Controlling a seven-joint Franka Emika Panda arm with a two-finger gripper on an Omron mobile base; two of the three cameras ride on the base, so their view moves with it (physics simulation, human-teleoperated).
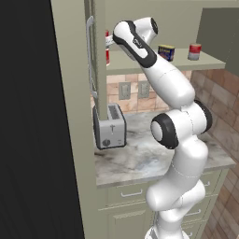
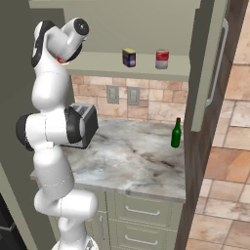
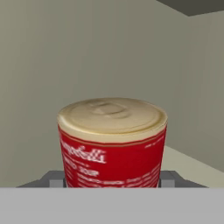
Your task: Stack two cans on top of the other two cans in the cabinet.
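- Red can (image 3: 112, 144) with a pale lid sits on another can on the cabinet (image 1: 154, 65) shelf, dead centre and close between the grey fingertips (image 3: 56, 178).
- Whether the gripper has clamped it, I cannot tell.
- Open the fingers and back away, leaving the can stacked there.
- Blue tin (image 2: 129, 57) and grey-bodied can (image 2: 161, 58) stand further along.

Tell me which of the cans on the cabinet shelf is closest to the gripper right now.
The red can with the cream lid: in the hand view it sits right between the fingers. The squat dark blue tin and the red-topped grey can stand farther right along the shelf.
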